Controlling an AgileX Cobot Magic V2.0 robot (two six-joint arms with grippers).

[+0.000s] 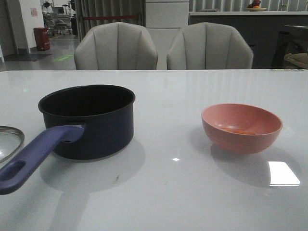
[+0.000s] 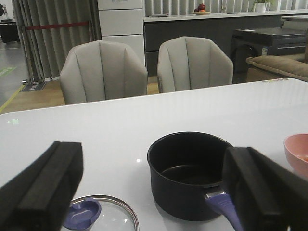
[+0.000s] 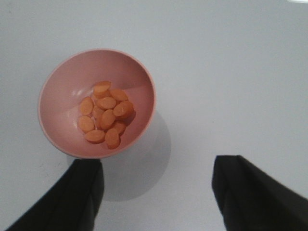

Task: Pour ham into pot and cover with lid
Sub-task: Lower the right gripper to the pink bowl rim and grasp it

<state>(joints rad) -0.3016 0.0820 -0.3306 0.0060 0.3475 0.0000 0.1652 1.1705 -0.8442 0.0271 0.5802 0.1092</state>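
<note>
1. The dark navy saucepan with a black inside (image 1: 91, 120) stands empty on the glossy white table (image 1: 168, 192), its long purple-blue handle (image 1: 36, 156) pointing toward the robot.
2. The small orange-pink oval ham slices (image 3: 105, 114) lie heaped at the bottom of the round pink bowl (image 1: 241, 127), which sits well apart from the pot, on the robot's right.
3. The round glass lid with a metal rim and blue knob (image 2: 103, 215) lies flat on the table, just beside the pot on its left.
4. The right gripper (image 3: 156, 192) hovers above the table near the bowl with its fingers spread wide, holding nothing; the bowl sits off to one side of the gap rather than between the fingers.
5. The left gripper (image 2: 154, 192) is also spread and empty, looking over the lid and pot.
6. Risks as I judge them: a grip on the bowl's thin, sloping rim may slip; tilting before the bowl is over the pot would scatter slices; the smooth glass lid could slide if its knob is caught off-centre.
</note>
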